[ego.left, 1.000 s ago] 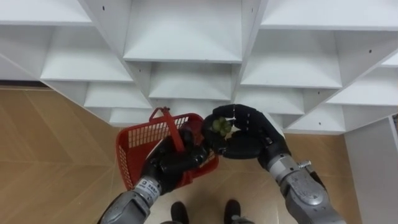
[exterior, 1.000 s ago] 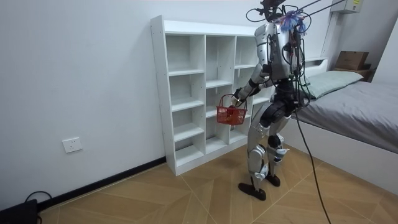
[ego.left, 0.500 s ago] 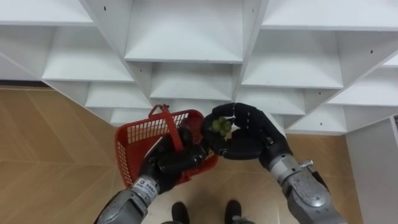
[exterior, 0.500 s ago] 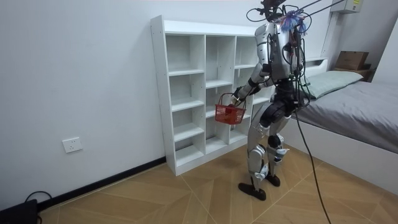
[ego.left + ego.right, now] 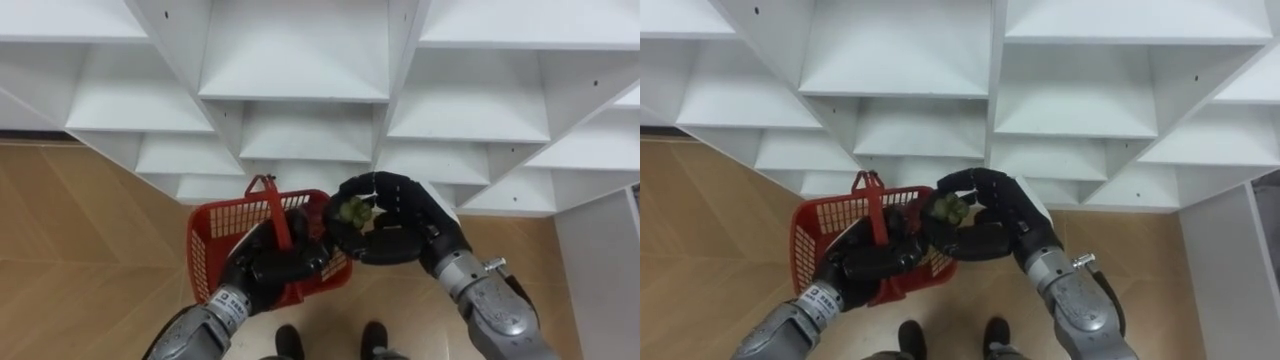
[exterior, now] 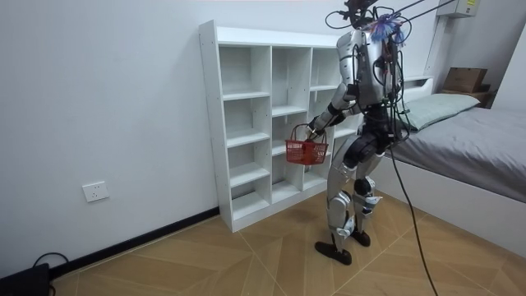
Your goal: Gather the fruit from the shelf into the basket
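Fruit (image 5: 352, 211) beside basket (image 5: 215, 235), before closet (image 5: 295, 50)

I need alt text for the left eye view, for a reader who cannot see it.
The robot's right hand holds a small green fruit at the rim of a red basket, which its left hand holds by the handle. Beyond them are the white shelves of a closet, with wooden floor below.

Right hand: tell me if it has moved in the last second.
Yes, slightly: the right hand, holding the fruit, has edged away from the shelf toward the basket.
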Robot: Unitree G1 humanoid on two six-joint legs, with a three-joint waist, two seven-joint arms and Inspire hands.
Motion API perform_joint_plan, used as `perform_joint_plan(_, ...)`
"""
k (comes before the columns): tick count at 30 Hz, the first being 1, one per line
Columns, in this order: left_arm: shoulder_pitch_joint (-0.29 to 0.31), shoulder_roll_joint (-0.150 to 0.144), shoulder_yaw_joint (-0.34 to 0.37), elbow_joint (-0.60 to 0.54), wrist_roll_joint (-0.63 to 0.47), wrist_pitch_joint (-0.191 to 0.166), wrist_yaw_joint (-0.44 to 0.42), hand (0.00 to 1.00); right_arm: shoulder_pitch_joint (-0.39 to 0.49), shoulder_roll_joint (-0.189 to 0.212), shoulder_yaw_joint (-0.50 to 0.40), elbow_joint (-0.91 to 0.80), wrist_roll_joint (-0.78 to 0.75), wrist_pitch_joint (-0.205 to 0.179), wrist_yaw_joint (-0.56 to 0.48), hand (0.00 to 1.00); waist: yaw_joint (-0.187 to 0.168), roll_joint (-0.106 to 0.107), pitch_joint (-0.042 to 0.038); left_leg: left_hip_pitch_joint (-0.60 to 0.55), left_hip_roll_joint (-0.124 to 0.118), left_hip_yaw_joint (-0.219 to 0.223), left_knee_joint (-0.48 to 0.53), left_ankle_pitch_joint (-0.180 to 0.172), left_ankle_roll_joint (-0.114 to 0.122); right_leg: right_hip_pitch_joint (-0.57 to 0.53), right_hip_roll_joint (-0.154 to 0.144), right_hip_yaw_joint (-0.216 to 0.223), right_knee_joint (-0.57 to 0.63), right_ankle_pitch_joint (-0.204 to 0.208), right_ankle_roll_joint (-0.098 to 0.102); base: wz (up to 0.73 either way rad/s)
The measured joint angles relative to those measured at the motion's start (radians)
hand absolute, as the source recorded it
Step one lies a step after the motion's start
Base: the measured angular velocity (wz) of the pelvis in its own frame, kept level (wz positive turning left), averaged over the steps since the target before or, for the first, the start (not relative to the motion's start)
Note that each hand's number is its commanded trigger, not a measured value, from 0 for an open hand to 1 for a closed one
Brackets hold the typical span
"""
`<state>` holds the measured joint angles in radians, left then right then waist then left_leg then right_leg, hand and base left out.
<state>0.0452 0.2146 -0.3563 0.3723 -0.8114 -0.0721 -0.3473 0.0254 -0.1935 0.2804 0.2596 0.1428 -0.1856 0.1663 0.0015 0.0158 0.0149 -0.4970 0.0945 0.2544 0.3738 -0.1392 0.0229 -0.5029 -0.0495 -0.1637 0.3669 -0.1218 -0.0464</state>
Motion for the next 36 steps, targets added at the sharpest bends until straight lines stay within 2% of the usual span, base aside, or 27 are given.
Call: perform_joint_plan(36, 0.02, 0.022, 0.003, -0.014, -0.003, 0.0, -0.02, 1.0, 0.049, 0.01, -0.026, -0.033, -0.03, -0.001, 0.023, 1.0, -0.008, -0.004, 0.0001, 0.014, 0.001, -0.002, 0.002, 0.0, 0.0, 0.017, 0.0, -0.001, -0.003, 0.0, 0.0, 0.0)
